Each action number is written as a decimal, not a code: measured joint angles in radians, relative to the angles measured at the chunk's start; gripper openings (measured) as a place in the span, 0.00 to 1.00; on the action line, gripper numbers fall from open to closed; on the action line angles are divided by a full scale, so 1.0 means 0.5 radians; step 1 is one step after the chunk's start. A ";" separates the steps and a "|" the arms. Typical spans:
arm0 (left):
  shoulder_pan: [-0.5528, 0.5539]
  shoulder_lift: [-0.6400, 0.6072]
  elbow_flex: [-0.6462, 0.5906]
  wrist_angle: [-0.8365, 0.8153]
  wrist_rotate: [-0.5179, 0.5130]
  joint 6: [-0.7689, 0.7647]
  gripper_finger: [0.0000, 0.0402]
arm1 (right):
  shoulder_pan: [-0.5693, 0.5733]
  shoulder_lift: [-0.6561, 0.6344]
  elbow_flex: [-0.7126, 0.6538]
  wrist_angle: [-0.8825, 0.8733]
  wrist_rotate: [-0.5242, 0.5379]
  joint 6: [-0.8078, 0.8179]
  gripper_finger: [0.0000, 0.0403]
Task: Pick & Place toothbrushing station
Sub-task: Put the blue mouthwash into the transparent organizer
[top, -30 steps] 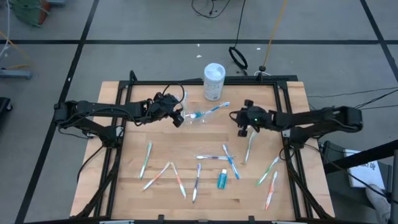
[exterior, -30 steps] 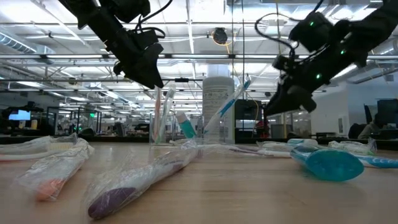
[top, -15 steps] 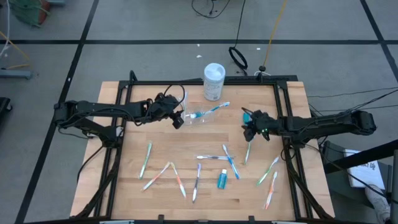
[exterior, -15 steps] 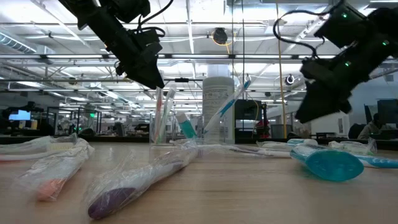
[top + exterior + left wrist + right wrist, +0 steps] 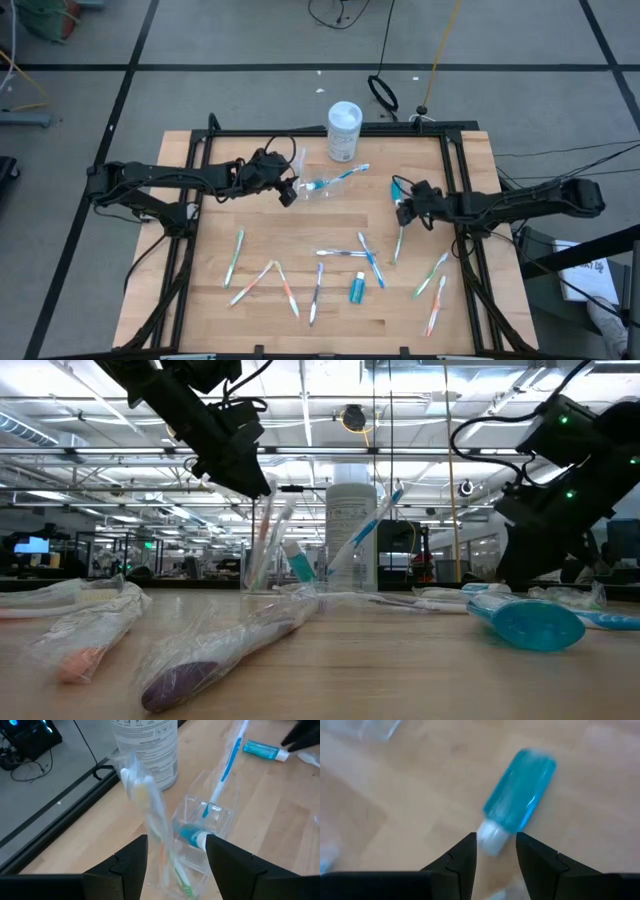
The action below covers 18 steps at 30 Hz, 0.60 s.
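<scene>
The clear cup (image 5: 318, 190) stands on the table with a blue toothbrush (image 5: 227, 760) and a teal toothpaste tube (image 5: 192, 836) leaning in it. My left gripper (image 5: 287, 190) is beside the cup's left side, part open near a toothbrush in a clear wrapper (image 5: 150, 815). My right gripper (image 5: 400, 207) is open, low over the table, and its fingers stand on either side of the white cap (image 5: 492, 835) of a teal toothpaste tube (image 5: 520, 790) that lies flat on the wood. Whether they touch it I cannot tell. My left gripper does not hold the wrapped toothbrush (image 5: 172, 870); its two fingers stand apart. The toothbrush (image 5: 270, 530) slants down, next to the cup. Whether its lower end is in the cup or beside it I cannot tell.
A tall white tub (image 5: 343, 130) stands at the far edge behind the cup. Several wrapped toothbrushes (image 5: 285, 285) and a second teal tube (image 5: 357, 290) lie spread over the near half of the table. A toothbrush (image 5: 400, 240) lies just near of my right gripper.
My right gripper has gone toward the table's right and near edges and down to the table, over the teal tube. The wrapped toothbrush near my left gripper still slants.
</scene>
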State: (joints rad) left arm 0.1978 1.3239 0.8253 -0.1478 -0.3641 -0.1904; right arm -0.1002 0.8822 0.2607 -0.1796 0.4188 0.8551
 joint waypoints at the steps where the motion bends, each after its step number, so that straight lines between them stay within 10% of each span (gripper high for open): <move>1: 0.000 0.000 0.000 0.001 0.000 0.005 0.52 | -0.014 0.000 0.000 0.032 0.029 0.001 0.33; 18: 0.000 0.000 0.000 -0.002 0.000 0.009 0.52 | -0.059 0.474 0.004 0.347 -0.053 0.095 0.33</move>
State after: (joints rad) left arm 0.1978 1.3239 0.8253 -0.1486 -0.3641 -0.1860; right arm -0.1297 1.1193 0.2627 -0.0062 0.3924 0.9025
